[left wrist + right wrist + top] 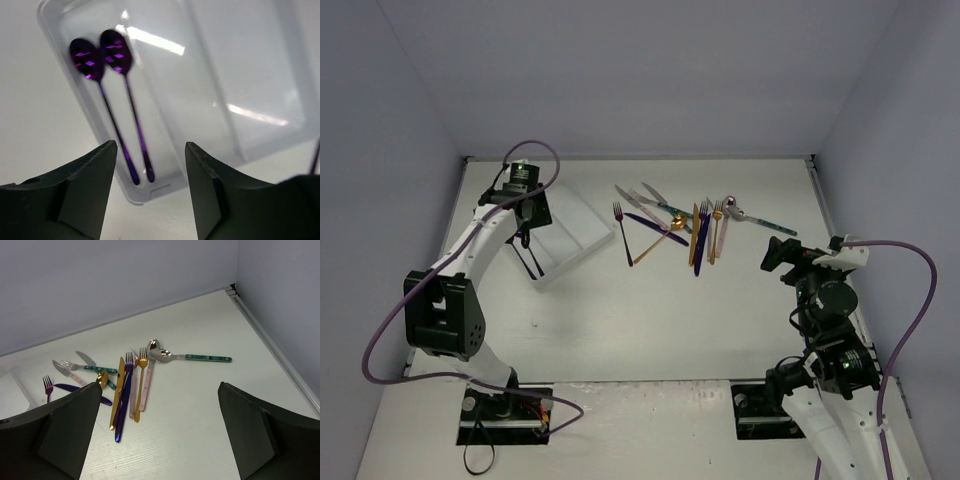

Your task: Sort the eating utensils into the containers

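Left gripper (151, 150) and right gripper (160, 390) are hanging open, empty; we're counting two spoons (116, 50) in tray (225, 60), pile (122, 390) waiting near far edge.

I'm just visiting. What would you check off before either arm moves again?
1. Left gripper empty, jaws apart: ok.
2. Two purple spoons lying flat in one outer compartment of the tray: ok.
3. Right gripper open and empty: ok.
4. Pile loose enough for a clean grab: not ok, many pieces overlap.
5. Purple fork clear of its neighbours: cannot tell.
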`<move>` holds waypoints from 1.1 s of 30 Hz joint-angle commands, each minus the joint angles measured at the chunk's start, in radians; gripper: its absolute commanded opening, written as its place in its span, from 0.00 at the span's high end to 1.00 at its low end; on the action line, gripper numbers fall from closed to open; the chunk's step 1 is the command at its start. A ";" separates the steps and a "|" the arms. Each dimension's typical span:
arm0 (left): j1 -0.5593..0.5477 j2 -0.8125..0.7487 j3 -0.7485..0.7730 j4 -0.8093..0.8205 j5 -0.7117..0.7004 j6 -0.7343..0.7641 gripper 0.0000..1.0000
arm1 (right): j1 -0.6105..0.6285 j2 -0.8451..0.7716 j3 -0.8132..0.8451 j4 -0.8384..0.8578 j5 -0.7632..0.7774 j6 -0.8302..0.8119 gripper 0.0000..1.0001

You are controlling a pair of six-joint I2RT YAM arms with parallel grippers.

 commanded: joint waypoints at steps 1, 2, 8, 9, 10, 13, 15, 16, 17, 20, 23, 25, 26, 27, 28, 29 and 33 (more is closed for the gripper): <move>-0.106 -0.093 0.019 0.197 0.159 0.261 0.46 | 0.010 0.019 0.011 0.085 -0.016 -0.006 0.00; -0.115 -0.095 0.016 0.224 0.211 0.295 0.46 | 0.010 0.018 0.011 0.085 -0.017 -0.006 0.00; -0.190 0.013 0.105 0.244 0.559 0.561 0.46 | 0.010 0.018 0.010 0.085 -0.022 -0.010 0.00; -0.208 0.044 0.136 0.223 0.584 0.599 0.46 | 0.010 0.019 0.010 0.085 -0.023 -0.010 0.00; -0.228 0.080 0.172 0.199 0.597 0.635 0.46 | 0.010 0.021 0.011 0.085 -0.024 -0.009 0.00; -0.271 0.157 0.236 0.164 0.614 0.695 0.46 | 0.011 0.020 0.011 0.085 -0.026 -0.010 0.00; -0.300 0.203 0.271 0.165 0.641 0.718 0.46 | 0.011 0.019 0.010 0.085 -0.026 -0.012 0.00; -0.313 0.225 0.288 0.165 0.651 0.723 0.46 | 0.011 0.019 0.010 0.085 -0.026 -0.012 0.00; -0.323 0.251 0.302 0.164 0.657 0.727 0.46 | 0.011 0.019 0.010 0.084 -0.026 -0.011 0.00; -0.367 0.327 0.362 0.147 0.667 0.731 0.46 | 0.011 0.021 0.010 0.085 -0.028 -0.012 0.00; -0.407 0.385 0.411 0.141 0.676 0.735 0.46 | 0.011 0.023 0.009 0.087 -0.036 -0.013 0.00; -0.422 0.422 0.440 0.139 0.667 0.728 0.46 | 0.011 0.023 0.008 0.087 -0.046 -0.014 0.00; -0.426 0.438 0.453 0.139 0.667 0.723 0.46 | 0.011 0.024 0.008 0.086 -0.047 -0.014 0.00; -0.430 0.456 0.467 0.140 0.670 0.714 0.46 | 0.010 0.026 0.008 0.085 -0.048 -0.014 0.00; -0.432 0.476 0.481 0.141 0.675 0.704 0.46 | 0.010 0.027 0.008 0.085 -0.049 -0.014 0.00; -0.433 0.493 0.493 0.141 0.674 0.698 0.46 | 0.011 0.029 0.008 0.085 -0.049 -0.014 0.00; -0.434 0.549 0.534 0.141 0.672 0.681 0.46 | 0.013 0.033 0.010 0.087 -0.062 -0.016 0.00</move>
